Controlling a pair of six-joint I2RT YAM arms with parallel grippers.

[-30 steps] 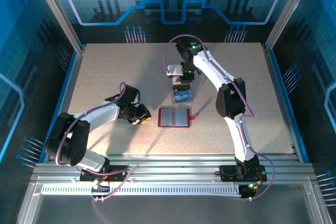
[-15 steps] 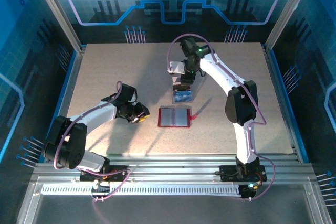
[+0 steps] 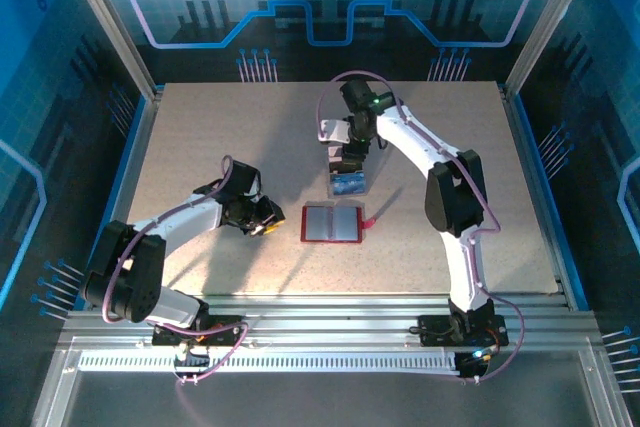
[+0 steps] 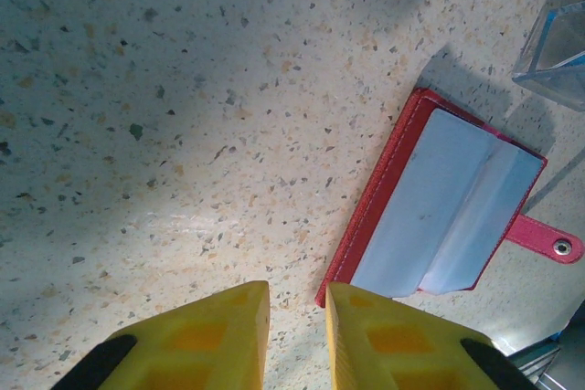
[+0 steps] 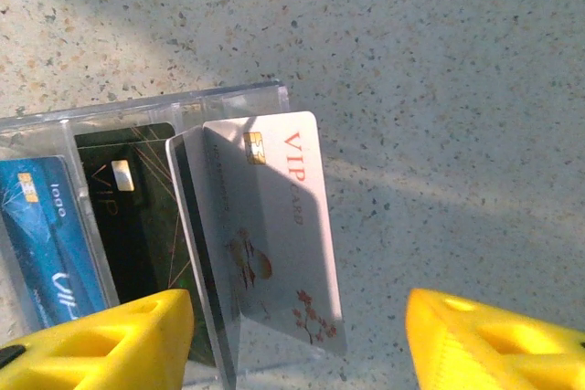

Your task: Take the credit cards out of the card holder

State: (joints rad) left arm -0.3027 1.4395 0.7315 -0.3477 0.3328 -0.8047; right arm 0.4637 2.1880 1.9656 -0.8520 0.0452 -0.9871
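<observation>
At the left of the surface (image 3: 200, 147), the left end effector (image 3: 263, 227) hangs low just beside the near-left corner of the card holder (image 3: 331, 224), its yellow fingers (image 4: 210, 340) drawn close with a narrow slit between them and nothing pinched. The holder lies open and flat in the middle, grey pockets up and strap tab (image 4: 547, 240) pointing right; no card edge shows in it, though the pockets may hide one. Just beyond it sits a clear tray (image 5: 137, 107) holding a blue card (image 5: 50, 248), a black card (image 5: 137, 226) and a white VIP card (image 5: 279, 226), which leans upright at the tray's far end. The right end effector (image 5: 300, 317) is poised over that card with its fingers spread wide on either side, gripping nothing. The step in hand looks like leaving this card in the tray. Rising straight up, fingers kept apart, should avoid clipping the leaning card or nudging the tray wall; any sideways drift could tip the card out.
</observation>
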